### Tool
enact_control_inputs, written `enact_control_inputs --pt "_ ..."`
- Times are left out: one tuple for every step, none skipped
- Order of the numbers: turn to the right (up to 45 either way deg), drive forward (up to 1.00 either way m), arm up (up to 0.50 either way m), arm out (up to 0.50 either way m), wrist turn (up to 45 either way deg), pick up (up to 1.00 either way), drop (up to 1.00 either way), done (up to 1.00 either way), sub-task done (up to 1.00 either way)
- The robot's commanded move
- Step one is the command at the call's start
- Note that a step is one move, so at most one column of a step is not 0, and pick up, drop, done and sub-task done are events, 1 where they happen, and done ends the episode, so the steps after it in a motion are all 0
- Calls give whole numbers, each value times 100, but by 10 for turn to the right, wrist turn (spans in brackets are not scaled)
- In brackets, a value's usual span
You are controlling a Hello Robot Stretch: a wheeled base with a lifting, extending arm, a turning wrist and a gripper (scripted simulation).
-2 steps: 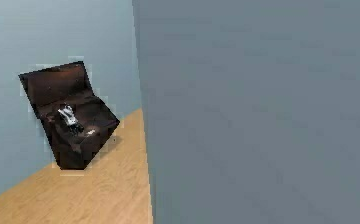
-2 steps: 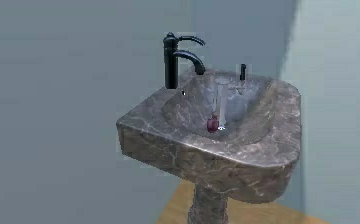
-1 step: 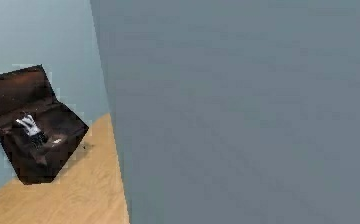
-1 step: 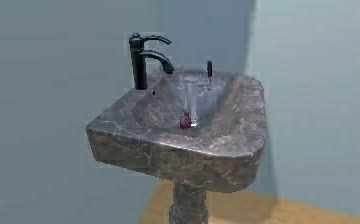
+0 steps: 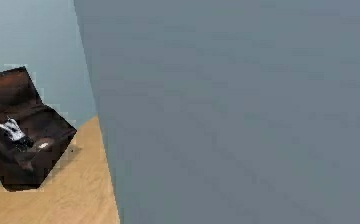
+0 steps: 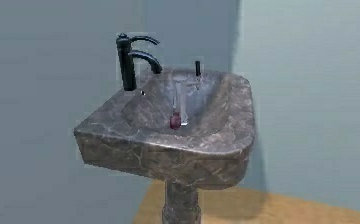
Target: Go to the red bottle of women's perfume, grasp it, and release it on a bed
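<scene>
Arm side view: I see a grey marbled stone pedestal sink with a black curved faucet at its far left rim; a slim clear upright thing with a dark red base stands in the basin, just right of the faucet. Forward view: a dark brown open chest sits left on tan wooden floor. I cannot tell the pincer's state.
</scene>
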Motion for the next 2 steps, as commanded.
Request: enact_control_inputs --pt "450 0 0 0 0 0 0 0 0" --pt "450 0 0 0 0 0 0 0 0"
